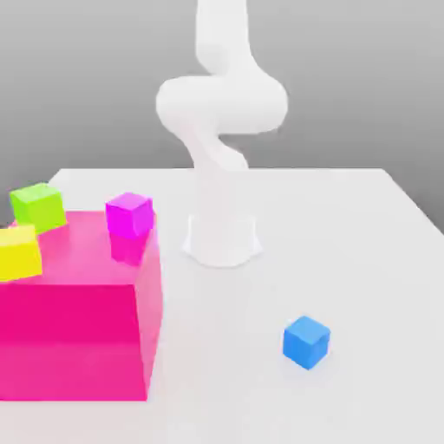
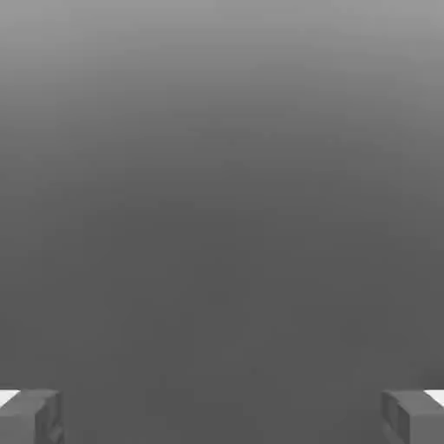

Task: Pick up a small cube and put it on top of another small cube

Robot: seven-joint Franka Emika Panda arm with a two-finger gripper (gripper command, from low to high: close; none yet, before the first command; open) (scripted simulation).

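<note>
Showing blue cube [image 1: 306, 342] on table [image 1: 230, 347], gripper [image 2: 222, 418] open

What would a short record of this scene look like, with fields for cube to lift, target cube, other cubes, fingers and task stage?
cube to lift: blue cube, on the table
target cube: magenta cube, at the pink block
other cubes: green, yellow
fingers: apart, empty
stage: blue cube not yet lifted
</note>
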